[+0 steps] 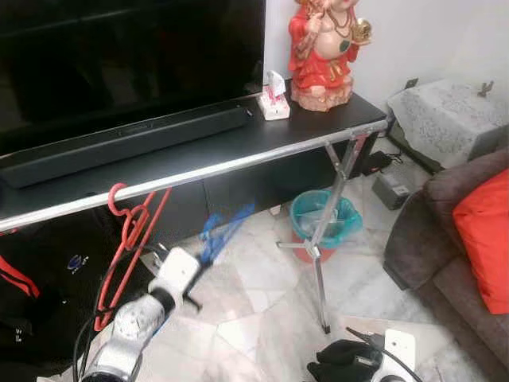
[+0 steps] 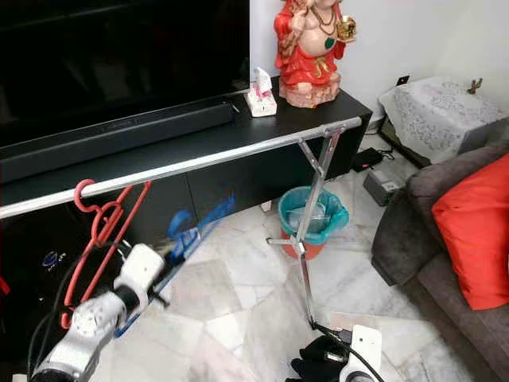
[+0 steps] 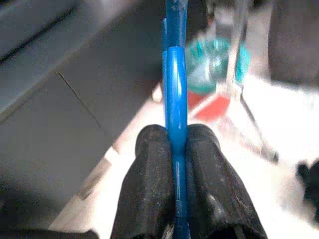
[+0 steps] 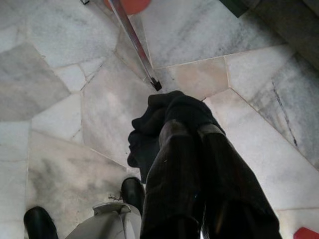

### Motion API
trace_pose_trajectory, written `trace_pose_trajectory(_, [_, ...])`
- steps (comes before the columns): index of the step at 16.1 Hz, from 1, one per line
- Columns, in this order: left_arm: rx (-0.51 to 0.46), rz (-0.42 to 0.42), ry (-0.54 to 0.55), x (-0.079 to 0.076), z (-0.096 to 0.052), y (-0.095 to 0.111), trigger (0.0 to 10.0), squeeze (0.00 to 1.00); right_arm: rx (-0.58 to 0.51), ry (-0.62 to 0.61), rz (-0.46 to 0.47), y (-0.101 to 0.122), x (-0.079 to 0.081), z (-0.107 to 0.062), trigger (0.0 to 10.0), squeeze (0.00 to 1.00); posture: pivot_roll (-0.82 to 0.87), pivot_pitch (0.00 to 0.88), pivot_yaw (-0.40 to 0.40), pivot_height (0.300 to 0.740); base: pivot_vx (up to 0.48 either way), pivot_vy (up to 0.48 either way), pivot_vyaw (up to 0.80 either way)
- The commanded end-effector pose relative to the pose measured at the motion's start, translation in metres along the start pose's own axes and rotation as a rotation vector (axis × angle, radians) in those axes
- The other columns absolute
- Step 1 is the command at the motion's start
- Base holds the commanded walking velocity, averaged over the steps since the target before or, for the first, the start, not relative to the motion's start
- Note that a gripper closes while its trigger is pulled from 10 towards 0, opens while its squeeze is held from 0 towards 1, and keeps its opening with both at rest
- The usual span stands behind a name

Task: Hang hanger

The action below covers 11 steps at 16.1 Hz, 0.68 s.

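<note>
Two hangers show: a red hanger (image 1: 127,239) hooked over the silver rail (image 1: 238,163) near its left end, and a blue hanger (image 1: 223,231) pinched between the closed fingers (image 3: 149,189) of the left gripper (image 3: 174,144). That gripper, seen in the left wrist view, clamps the blue bar from both sides, and the hanger runs forward from it, blurred. In the eye views the left arm (image 1: 147,314) reaches up from the lower left, holding the blue hanger below the rail and just right of the red one, in front of the black TV cabinet (image 1: 238,187). It does not touch the rail. The rail's right end rests on a metal stand (image 1: 326,231), with a teal bin (image 1: 322,223) on the marble floor (image 1: 254,310) behind the stand. The right gripper (image 4: 192,124) hangs low over the floor, its fingers pressed together on a black cloth. A red statue (image 1: 322,48) stands at the cabinet's right end, beside a soundbar (image 1: 127,143). A brown sofa (image 1: 445,239) with a red cushion (image 1: 485,235) sits at the right
</note>
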<state>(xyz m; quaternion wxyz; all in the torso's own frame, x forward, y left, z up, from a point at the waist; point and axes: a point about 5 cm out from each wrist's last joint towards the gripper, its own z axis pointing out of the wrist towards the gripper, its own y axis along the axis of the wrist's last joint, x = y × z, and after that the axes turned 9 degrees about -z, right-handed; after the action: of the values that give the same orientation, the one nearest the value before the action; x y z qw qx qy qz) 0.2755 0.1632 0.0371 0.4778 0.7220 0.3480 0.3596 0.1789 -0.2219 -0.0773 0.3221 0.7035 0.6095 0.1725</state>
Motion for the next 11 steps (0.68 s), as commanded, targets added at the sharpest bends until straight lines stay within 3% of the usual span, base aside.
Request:
trace_pose_trajectory(1, [0.122,0.055,-0.019,-0.005,-0.002,-0.020,10.0,0.00,0.004,0.000,-0.002,-0.002,-0.001,0.000,10.0,0.00,-0.18,0.025,0.003,0.740,0.000,0.000,0.00])
trace_pose_trajectory(4, [0.302,0.125,-0.028,-0.013,-0.006,-0.050,10.0,0.00,0.002,0.000,-0.002,-0.001,0.000,0.000,10.0,0.00,-0.19,0.037,0.007,0.740,0.000,0.000,0.00])
trace_pose_trajectory(5, [0.419,0.199,0.020,-0.011,-0.011,-0.067,10.0,0.00,0.003,-0.002,-0.001,-0.002,0.000,-0.001,10.0,0.00,-0.19,0.042,0.008,0.740,0.000,0.000,0.00])
trace_pose_trajectory(7, [0.547,0.224,0.075,-0.009,-0.023,-0.089,10.0,0.00,0.006,-0.003,0.002,-0.003,0.001,-0.001,10.0,0.00,-0.19,0.047,0.009,0.740,0.000,0.000,0.00])
trace_pose_trajectory(9, [0.627,0.178,0.116,-0.010,-0.033,-0.103,10.0,0.00,0.009,-0.002,0.002,-0.004,0.001,-0.001,10.0,0.00,-0.19,0.050,0.010,0.740,0.000,0.000,0.00])
trace_pose_trajectory(11, [0.729,0.024,0.197,-0.015,-0.051,-0.123,10.0,0.00,0.013,0.000,0.001,-0.004,0.002,-0.001,10.0,0.00,-0.19,0.052,0.012,0.740,0.000,0.000,0.00])
